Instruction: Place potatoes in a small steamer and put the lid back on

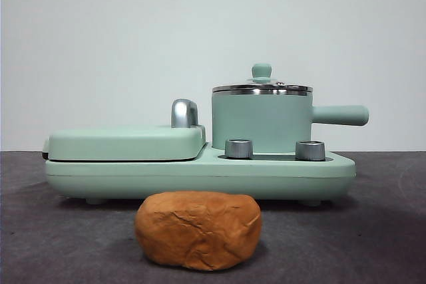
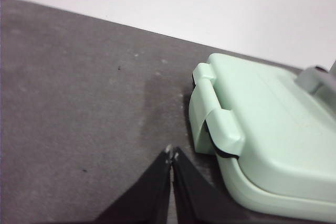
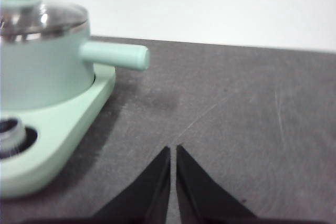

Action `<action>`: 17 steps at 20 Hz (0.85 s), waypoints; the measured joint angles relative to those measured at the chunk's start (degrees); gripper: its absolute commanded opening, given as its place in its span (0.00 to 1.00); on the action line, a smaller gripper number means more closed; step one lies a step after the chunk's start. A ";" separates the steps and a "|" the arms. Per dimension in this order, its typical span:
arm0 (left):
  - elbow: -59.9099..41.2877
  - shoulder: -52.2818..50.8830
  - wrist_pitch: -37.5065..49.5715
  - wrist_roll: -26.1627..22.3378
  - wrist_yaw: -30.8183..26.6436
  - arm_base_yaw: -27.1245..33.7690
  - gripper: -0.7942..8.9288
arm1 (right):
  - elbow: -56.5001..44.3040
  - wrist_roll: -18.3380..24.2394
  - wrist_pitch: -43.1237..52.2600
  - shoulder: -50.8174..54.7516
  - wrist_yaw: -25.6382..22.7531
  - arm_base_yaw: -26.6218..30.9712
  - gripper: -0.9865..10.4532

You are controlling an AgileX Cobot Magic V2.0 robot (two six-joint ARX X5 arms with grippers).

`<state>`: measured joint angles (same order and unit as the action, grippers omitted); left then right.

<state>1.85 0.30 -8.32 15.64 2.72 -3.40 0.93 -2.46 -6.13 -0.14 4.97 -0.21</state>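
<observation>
The dark grey bench [image 1: 386, 231] fills the lower third of the front view; a white wall [image 1: 213, 44] with two sockets at its top edge fills the rest.

The mint-green cooker base [image 1: 200, 176] spans the middle of the frame. A closed griddle [image 1: 126, 143] sits on its left half, with a chrome handle [image 1: 184, 113] rising at the griddle's right end. In the left wrist view the griddle's hinged end [image 2: 215, 124] appears at right of centre.

The steamer [image 1: 261, 123] stands upright on the right half of the base, right of frame centre. Its straight handle [image 1: 341, 115] points toward the right edge. Two steel knobs [image 1: 239, 148] sit on the base in front of the steamer.

The potato [image 1: 198, 229] lies on the bench at lower centre, in front of the base and apart from it.

The lid [image 1: 261, 88] rests on the steamer rim, with its green knob [image 1: 261, 70] on top.

The left claw [image 2: 171, 155] is closed and empty, over bare bench just beside the griddle's hinged end. The right claw [image 3: 172, 150] is closed and empty, over bare bench beside the steamer handle's side of the base.
</observation>
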 measured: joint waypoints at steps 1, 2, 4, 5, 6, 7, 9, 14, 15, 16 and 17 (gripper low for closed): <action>0.00 0.00 0.00 0.90 0.00 0.00 0.09 | 0.00 -3.06 0.00 0.00 -0.52 0.00 0.10; 0.00 0.00 0.02 1.68 0.00 0.00 0.09 | 0.00 -6.08 0.00 0.00 -0.68 0.00 0.10; 0.00 0.00 0.33 2.38 0.00 0.00 0.09 | 0.00 -10.08 0.11 0.00 -0.68 0.00 0.10; 0.00 0.02 0.90 2.62 0.00 0.00 0.09 | 0.00 -11.63 0.50 0.00 -0.68 0.00 0.10; 0.00 0.02 1.86 3.13 0.00 0.00 0.09 | 0.00 -12.85 1.07 0.00 -0.63 0.00 0.10; 0.02 0.02 3.13 3.69 0.00 0.00 0.09 | 0.00 -14.29 2.08 0.00 -0.46 0.00 0.10; 0.09 0.02 5.81 5.46 0.00 0.00 0.09 | 0.04 -17.68 4.15 0.00 -0.46 0.00 0.10; 4.61 0.94 3.23 8.22 0.00 0.00 0.09 | 3.87 -26.56 2.93 -1.18 -0.44 0.00 0.10; 6.29 1.51 2.19 8.24 0.00 0.00 0.09 | 5.07 -27.23 2.40 -1.62 -0.33 0.00 0.10; 8.44 2.36 0.79 8.15 0.00 0.00 0.09 | 6.47 -27.82 1.86 -2.19 -0.02 0.00 0.10; 10.51 3.32 -0.85 7.93 0.02 0.00 0.09 | 7.93 -28.09 1.09 -2.93 0.57 0.00 0.10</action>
<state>12.36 3.62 -9.17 23.57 2.74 -3.40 8.86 -30.55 -5.04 -3.07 5.54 -0.21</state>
